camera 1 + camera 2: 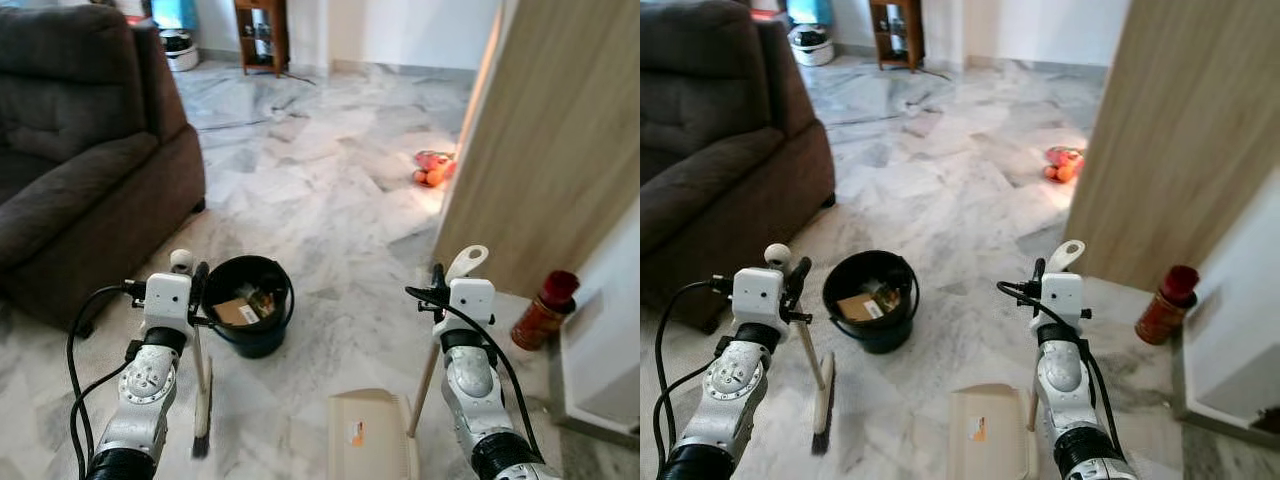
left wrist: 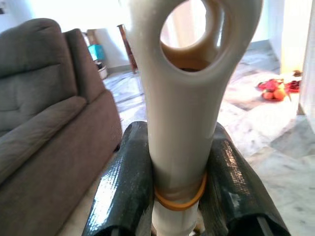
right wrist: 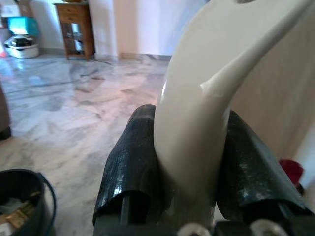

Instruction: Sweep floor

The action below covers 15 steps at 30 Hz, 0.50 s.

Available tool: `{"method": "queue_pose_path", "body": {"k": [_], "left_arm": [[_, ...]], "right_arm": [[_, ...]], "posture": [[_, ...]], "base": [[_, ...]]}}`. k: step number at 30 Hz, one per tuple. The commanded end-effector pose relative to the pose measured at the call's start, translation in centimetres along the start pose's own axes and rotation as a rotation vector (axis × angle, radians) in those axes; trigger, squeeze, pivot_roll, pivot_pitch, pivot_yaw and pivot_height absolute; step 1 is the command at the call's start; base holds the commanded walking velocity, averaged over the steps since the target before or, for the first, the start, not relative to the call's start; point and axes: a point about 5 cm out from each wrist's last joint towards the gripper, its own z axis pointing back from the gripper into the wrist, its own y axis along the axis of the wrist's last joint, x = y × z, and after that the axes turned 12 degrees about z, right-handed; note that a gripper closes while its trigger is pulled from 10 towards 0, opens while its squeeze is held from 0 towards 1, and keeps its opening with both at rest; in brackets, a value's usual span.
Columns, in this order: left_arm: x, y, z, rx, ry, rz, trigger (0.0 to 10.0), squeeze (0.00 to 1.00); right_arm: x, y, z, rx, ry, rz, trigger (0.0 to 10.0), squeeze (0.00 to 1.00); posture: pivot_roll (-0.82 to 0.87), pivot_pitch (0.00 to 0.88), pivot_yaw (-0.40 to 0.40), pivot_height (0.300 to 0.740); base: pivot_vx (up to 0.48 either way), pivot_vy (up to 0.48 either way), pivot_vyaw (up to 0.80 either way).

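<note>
Left gripper: at seven o'clock in the head views, jaws closed on the cream handle of the hand broom; in the left wrist view both black fingers press the handle from either side, below its hanging hole.
Hand broom: hangs nearly upright, dark bristles down at the floor, just beside the bucket at its eight o'clock.
Right gripper: at five o'clock, jaws closed on the cream handle of the dustpan; the right wrist view shows the fingers clamping it on both sides.
Dustpan: cream tray flat on the floor at six o'clock, between the two arms, its handle rising to the right gripper.
Bucket: black, on the marble floor just to the right of the left gripper, holding cardboard scraps and bits of litter.
Red canister: upright at three o'clock, beside the foot of the wooden panel.
Sofa: dark brown, at ten o'clock.
Orange and red objects: a small heap on the floor at one o'clock, near the panel's edge; too small to identify.
Wooden stand: at twelve o'clock against the far wall.
</note>
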Motion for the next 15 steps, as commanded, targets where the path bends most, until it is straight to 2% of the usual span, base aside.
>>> {"method": "queue_pose_path", "body": {"k": [1,7,12,15], "left_arm": [[-0.2,0.8,-0.4,0.053,0.026,-0.003,10.0,0.0],[0.4,0.4,-0.4,0.051,0.035,0.024,10.0,0.0],[2.1,0.0,-1.4,0.037,0.02,0.06,10.0,0.0],[2.5,0.0,-1.7,0.036,0.019,0.064,10.0,0.0]], "right_arm": [[0.9,1.1,-1.0,0.054,-0.025,-0.007,10.0,0.0],[1.7,1.2,-1.3,0.052,-0.038,0.006,10.0,0.0],[3.9,1.5,-2.0,0.069,-0.082,0.033,10.0,0.0],[4.7,1.6,-2.1,0.072,-0.097,0.041,10.0,0.0]], "posture": [[0.15,0.0,0.014,0.74],[0.12,0.0,0.002,0.74],[0.04,0.0,-0.021,0.74],[0.02,0.0,-0.027,0.74]], "base": [[0.0,0.0,-0.8],[0.0,0.0,-0.8],[0.0,0.0,-0.8],[0.0,0.0,-0.8]]}}
